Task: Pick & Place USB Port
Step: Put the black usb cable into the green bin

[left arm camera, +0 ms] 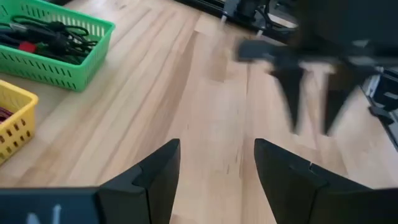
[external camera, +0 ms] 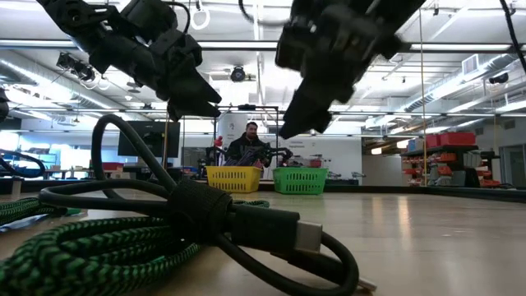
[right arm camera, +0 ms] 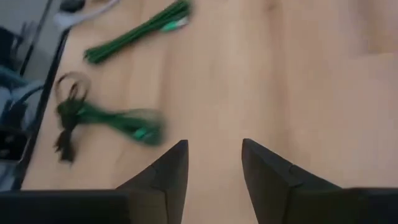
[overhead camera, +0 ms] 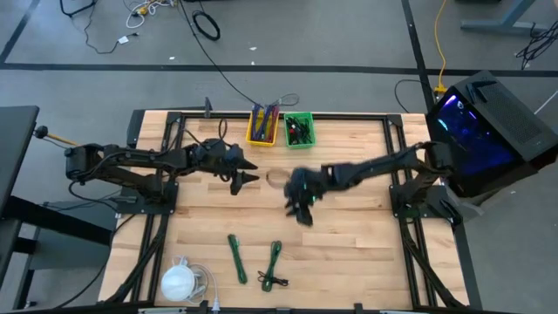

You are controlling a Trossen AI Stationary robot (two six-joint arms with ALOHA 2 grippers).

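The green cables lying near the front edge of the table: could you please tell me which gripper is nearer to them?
Right. The right gripper hangs mid-table, just beyond the green cables. The left gripper sits farther back, toward the yellow basket.

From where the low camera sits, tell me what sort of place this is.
Most likely a robotics lab or workshop: exposed ceiling ducts and strip lights, a person seated at a bench behind the light wooden table, and a yellow plastic basket beside a green plastic basket for sorting cables.
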